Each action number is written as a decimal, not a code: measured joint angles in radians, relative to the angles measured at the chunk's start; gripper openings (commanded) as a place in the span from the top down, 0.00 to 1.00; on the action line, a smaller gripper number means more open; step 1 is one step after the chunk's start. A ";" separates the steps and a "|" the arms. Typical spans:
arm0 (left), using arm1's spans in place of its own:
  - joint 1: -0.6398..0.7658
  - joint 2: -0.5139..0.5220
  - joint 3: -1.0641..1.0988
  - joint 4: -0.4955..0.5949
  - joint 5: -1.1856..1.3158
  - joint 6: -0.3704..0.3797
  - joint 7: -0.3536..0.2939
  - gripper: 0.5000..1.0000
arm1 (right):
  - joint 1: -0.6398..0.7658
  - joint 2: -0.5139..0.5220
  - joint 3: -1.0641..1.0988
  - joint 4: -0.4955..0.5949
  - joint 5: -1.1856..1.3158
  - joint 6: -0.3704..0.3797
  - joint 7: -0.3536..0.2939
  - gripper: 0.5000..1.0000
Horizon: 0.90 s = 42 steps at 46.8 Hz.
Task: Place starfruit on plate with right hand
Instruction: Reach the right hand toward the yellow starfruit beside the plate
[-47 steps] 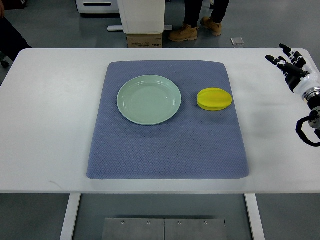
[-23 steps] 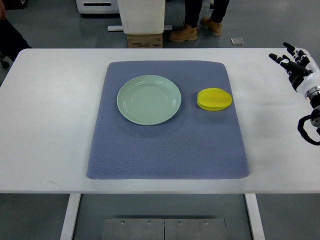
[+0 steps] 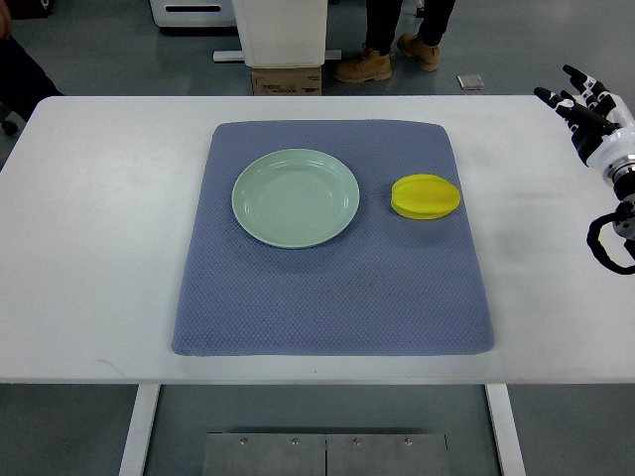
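While white bench (image 3: 99,248) carries blue-grey woven mat (image 3: 332,297), pale green round plate (image 3: 296,197) sits beside yellow ridged starfruit (image 3: 426,196), apart; right hand (image 3: 590,114) at far-right edge, fingers spread, empty, well apart from fruit.

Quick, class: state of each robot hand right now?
Left hand: not in view.
Right hand: open, fingers spread, holding nothing, at the table's far right edge.

blue mat (image 3: 337,288), white table (image 3: 89,248)
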 measured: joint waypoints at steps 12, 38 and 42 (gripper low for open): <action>-0.001 0.000 0.000 -0.001 0.000 0.000 0.000 0.00 | 0.003 -0.001 0.002 0.013 -0.004 0.011 0.001 0.00; 0.000 0.000 0.000 -0.001 0.000 0.000 0.000 0.00 | -0.005 -0.044 -0.105 0.213 -0.297 -0.011 0.108 0.00; -0.001 0.000 0.000 -0.001 0.000 0.000 0.000 0.00 | -0.004 -0.067 -0.157 0.246 -0.327 -0.012 0.113 0.00</action>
